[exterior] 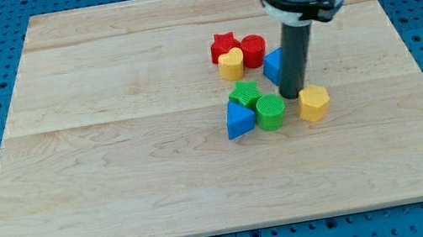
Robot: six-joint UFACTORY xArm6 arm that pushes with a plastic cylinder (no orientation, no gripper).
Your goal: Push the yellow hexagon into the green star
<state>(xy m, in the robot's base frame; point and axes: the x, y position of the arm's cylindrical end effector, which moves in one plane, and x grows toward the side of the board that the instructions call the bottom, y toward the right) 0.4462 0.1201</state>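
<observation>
The yellow hexagon (314, 103) lies right of the board's middle. The green star (244, 94) sits to its left, touching a green cylinder (270, 113) and a blue triangle (238, 120). My tip (292, 95) rests on the board just up-left of the yellow hexagon, between it and the green cylinder, close to both. The green cylinder stands between the hexagon and the star.
A red star (223, 46), a red cylinder (252, 49) and a yellow heart (230, 65) cluster above the green star. A blue block (273, 66) is partly hidden behind the rod. The wooden board (114, 151) lies on a blue pegboard.
</observation>
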